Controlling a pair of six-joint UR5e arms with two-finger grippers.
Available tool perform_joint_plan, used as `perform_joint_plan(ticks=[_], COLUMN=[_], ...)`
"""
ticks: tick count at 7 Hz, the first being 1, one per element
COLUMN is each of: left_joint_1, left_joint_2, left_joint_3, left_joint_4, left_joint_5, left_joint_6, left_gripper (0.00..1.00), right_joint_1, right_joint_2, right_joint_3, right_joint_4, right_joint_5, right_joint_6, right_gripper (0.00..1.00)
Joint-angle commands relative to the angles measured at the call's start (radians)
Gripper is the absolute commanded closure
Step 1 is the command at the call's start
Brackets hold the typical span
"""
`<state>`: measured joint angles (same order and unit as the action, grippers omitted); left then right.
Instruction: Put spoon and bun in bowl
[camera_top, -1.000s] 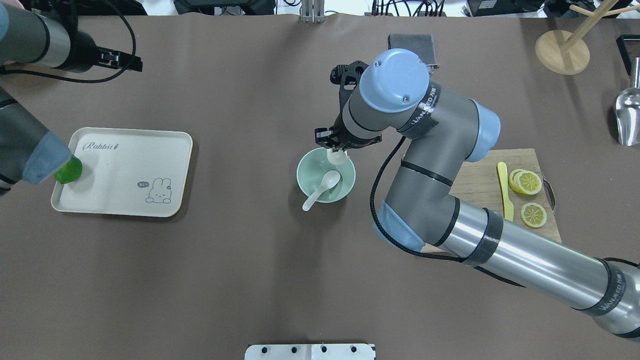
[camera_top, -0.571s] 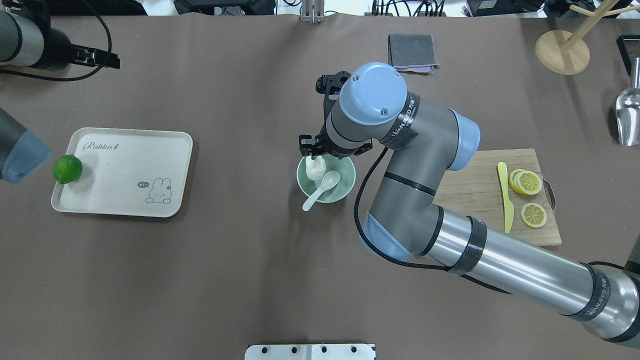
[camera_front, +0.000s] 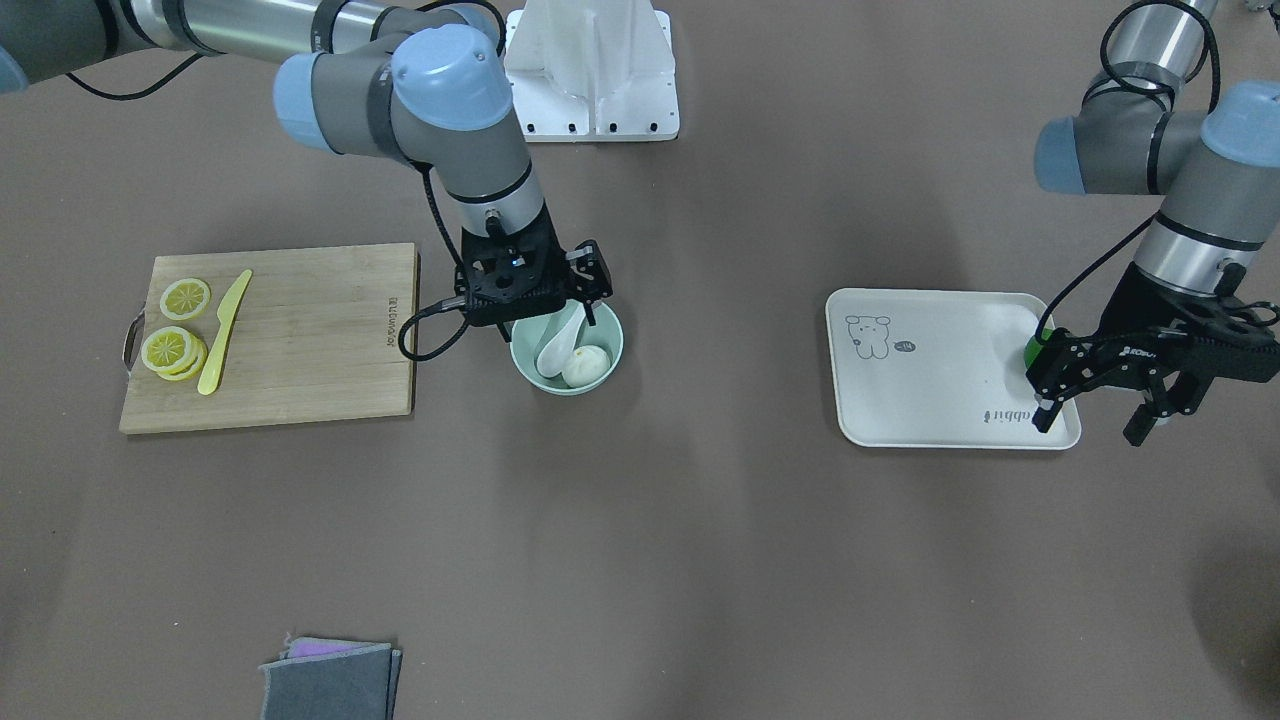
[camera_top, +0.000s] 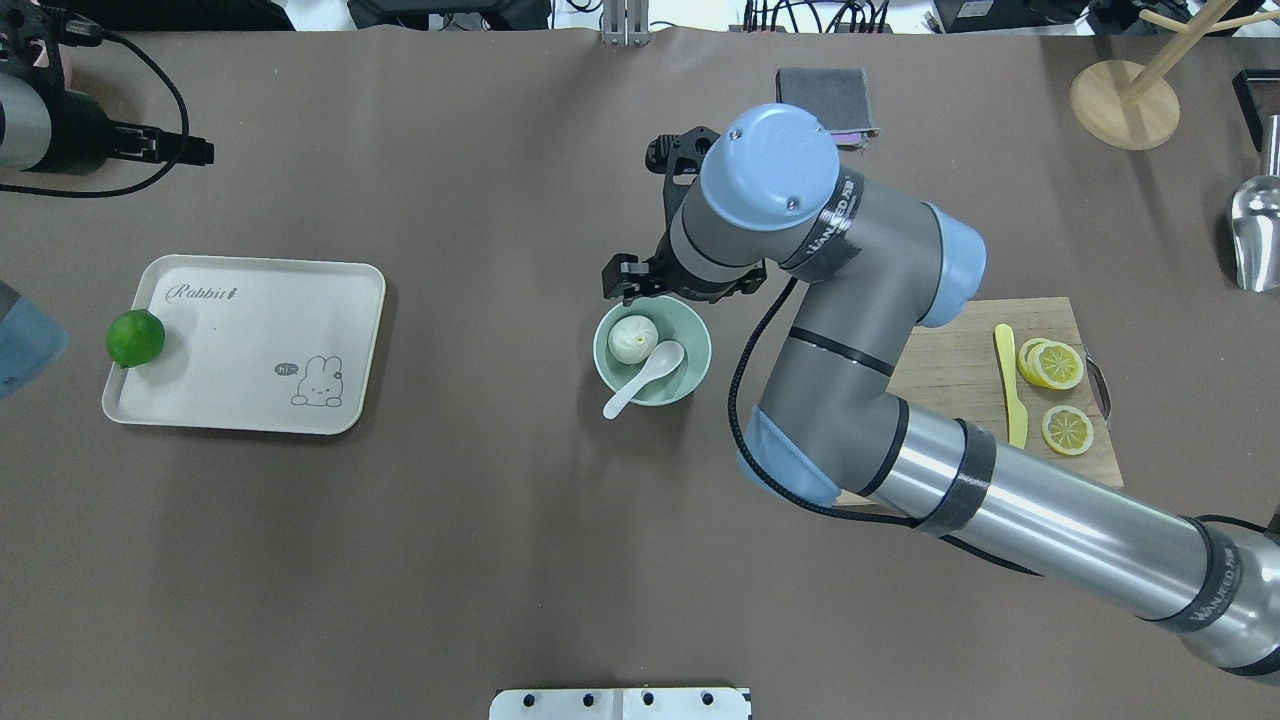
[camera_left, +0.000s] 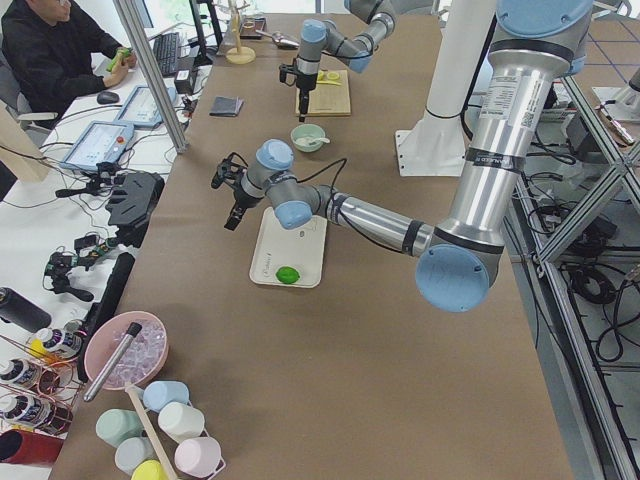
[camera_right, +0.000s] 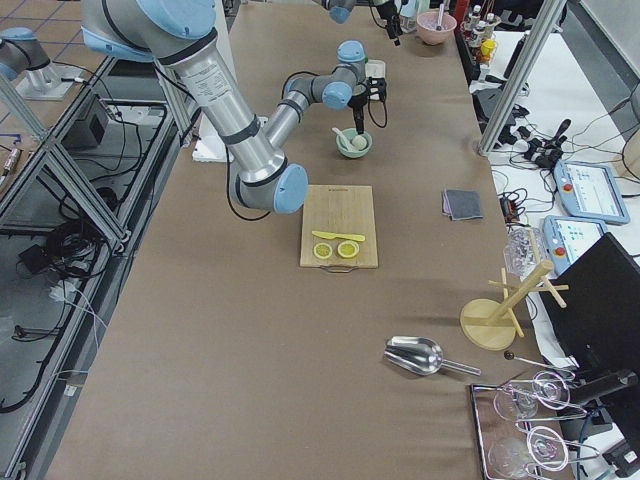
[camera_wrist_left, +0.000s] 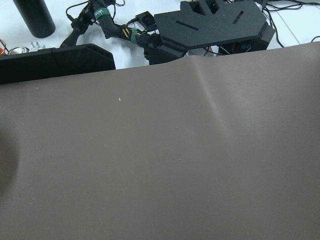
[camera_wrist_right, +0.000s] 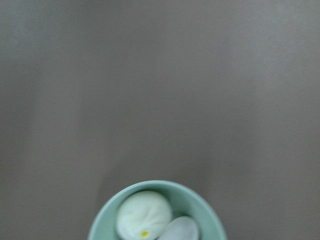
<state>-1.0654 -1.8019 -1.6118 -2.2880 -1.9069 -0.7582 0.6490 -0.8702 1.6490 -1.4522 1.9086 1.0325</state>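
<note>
The pale mint-green bowl (camera_top: 700, 352) stands at the middle of the table. The white bun (camera_top: 633, 339) lies inside it on its left side. The white spoon (camera_top: 645, 375) rests beside the bun, with its scoop in the bowl and its handle over the near rim. My right gripper (camera_front: 547, 328) hangs open and empty just above the bowl's far rim. Its wrist view shows the bowl (camera_wrist_right: 200, 201), bun (camera_wrist_right: 142, 217) and spoon (camera_wrist_right: 180, 231) at the bottom edge. My left gripper (camera_front: 1090, 430) is open and empty beyond the tray's far edge, near its left corner.
A cream tray (camera_top: 260, 340) with a green lime (camera_top: 135, 338) lies at the left. A wooden cutting board (camera_top: 955, 365) with a yellow knife (camera_top: 1010, 385) and lemon slices (camera_top: 1055, 365) lies right of the bowl. A grey cloth (camera_top: 825, 98) lies at the far side.
My right gripper let go of the bun, which now lies in the bowl, and drew back towards the far rim. My left arm moved further to the left.
</note>
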Motion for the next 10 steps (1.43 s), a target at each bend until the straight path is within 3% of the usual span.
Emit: perform_joint_plan(ticks=[1, 2, 3, 4, 5, 6, 8, 9, 10], left_joint_1=[-0.1, -0.164, -0.186, -0.192, -0.259, -0.363, -0.514, -0.584, -0.617], left_joint_2=[-0.008, 0.004, 0.051, 0.132, 0.172, 0.196, 0.251, 0.254, 0.256], left_joint_3=[0.025, 0.026, 0.026, 0.024, 0.026, 0.03, 0.021, 0.012, -0.075], left_joint_4=[0.034, 0.036, 0.024, -0.007, 0.01, 0.065, 0.267, 0.365, 0.503], left_joint_5=[-0.138, -0.218, -0.243, -0.242, -0.301, -0.416, -0.481, -0.507, -0.521], left_joint_6=[-0.001, -0.001, 0.0, 0.002, 0.004, 0.107, 0.51, 0.569, 0.571], left_gripper=[0.01, 0.01, 0.01, 0.01, 0.01, 0.01, 0.01, 0.01, 0.01], right_joint_1=[0.194, 0.274, 0.34, 0.433, 0.519, 0.617, 0.855, 0.927, 0.945], right_joint_2=[-0.23, -0.324, -0.373, -0.383, -0.415, -0.5, -0.622, -0.63, -0.645], right_joint_3=[0.095, 0.088, 0.046, -0.009, -0.021, -0.018, -0.056, -0.052, -0.057], right_joint_4=[-0.016, 0.028, 0.038, 0.038, 0.032, 0.029, -0.008, -0.095, -0.146], right_joint_5=[0.113, 0.106, 0.101, 0.118, 0.175, 0.279, 0.404, 0.452, 0.452], right_joint_6=[-0.324, -0.485, -0.509, -0.535, -0.631, -0.817, -1.042, -1.081, -1.179], right_gripper=[0.0, 0.0, 0.0, 0.0, 0.0, 0.0, 0.0, 0.0, 0.0])
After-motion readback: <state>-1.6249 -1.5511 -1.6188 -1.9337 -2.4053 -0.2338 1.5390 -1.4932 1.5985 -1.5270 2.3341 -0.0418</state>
